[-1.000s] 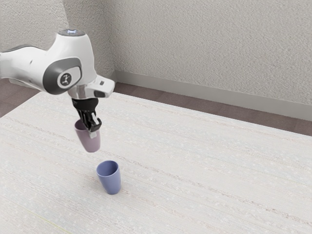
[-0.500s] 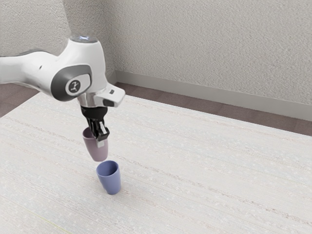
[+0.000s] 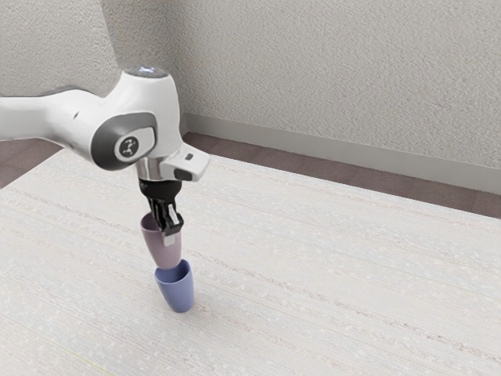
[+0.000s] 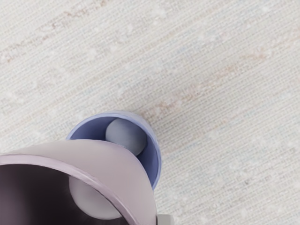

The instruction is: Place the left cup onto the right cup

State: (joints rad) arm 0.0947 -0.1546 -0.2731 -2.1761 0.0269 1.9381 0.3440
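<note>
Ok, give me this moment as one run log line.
hand: shut on pink cup rim | pink cup: tilted, base at mouth of blue cup | blue cup: upright on table | release: not yet

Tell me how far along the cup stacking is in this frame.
Done: the black gripper holds the mauve plastic cup by its rim, clear of the pale woven table. In hand: its base sits just at the mouth of the upright blue plastic cup, overlapping it in the wrist view. Left: lower it in and release.
</note>
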